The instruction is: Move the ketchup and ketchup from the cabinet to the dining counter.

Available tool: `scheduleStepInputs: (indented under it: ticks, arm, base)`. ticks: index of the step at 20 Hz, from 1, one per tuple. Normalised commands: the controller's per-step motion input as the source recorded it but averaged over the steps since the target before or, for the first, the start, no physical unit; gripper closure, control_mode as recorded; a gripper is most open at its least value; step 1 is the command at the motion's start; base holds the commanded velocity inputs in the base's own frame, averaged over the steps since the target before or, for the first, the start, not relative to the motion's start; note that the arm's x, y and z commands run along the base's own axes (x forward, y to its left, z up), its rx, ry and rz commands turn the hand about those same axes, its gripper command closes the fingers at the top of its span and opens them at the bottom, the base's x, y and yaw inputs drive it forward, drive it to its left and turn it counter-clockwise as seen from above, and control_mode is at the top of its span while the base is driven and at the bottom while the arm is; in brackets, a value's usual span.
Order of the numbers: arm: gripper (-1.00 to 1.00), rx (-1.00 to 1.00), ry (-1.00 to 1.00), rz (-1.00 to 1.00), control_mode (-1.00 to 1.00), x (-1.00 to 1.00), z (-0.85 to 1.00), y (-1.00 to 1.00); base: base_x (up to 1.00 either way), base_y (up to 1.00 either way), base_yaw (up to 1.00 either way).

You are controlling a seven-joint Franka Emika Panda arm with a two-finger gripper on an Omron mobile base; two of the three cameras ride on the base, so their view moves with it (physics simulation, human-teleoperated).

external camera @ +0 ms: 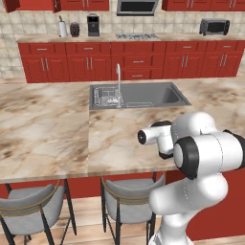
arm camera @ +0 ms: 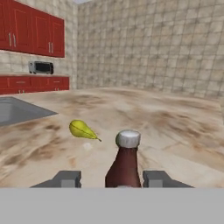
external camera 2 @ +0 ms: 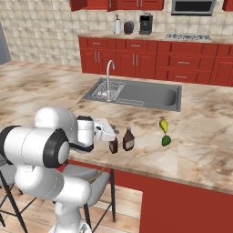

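Two small dark red-brown ketchup bottles (external camera 2: 128,139) stand upright side by side just right of centre in the right base view, directly ahead of your claw (external camera 2: 111,132); the nearer bottle (arm camera: 124,164) sits between its fingertips. A yellow-green pear (external camera 2: 163,125) and a green lime (external camera 2: 166,140) block the lane further right. To the upper centre, the steel sink (external camera 2: 150,93) and its tall tap (external camera 2: 108,73) interrupt the beige-brown marbled bench (external camera 2: 205,150). At the left of the left base view you have open bench.

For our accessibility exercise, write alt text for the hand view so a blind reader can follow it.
A dark red ketchup bottle with a pale cap stands upright on the marbled dining counter, between the tool's two grey fingertips, with visible gaps on both sides. A yellow pear lies beyond it to the left, with red cabinets far behind.
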Motion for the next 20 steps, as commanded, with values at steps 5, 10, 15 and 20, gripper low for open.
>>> scheduleStepInputs:
  ticks: [5,10,15,20]
  arm:
    - [-1.00,0.00,-0.13,-0.07,-1.00,-0.07,-0.16,0.00]
    - [-1.00,0.00,-0.15,-0.05,-1.00,-0.06,-0.12,0.00]
    - [-1.00,0.00,-0.15,-0.06,-1.00,-0.07,-0.13,0.12]
    - [-1.00,0.00,-0.15,-0.08,-1.00,-0.09,-0.08,0.28]
  base:
    - [0.00,0.00,0.00]
    - [0.00,0.00,0.00]
    - [0.00,0.00,0.00]
    - [0.00,0.00,0.00]
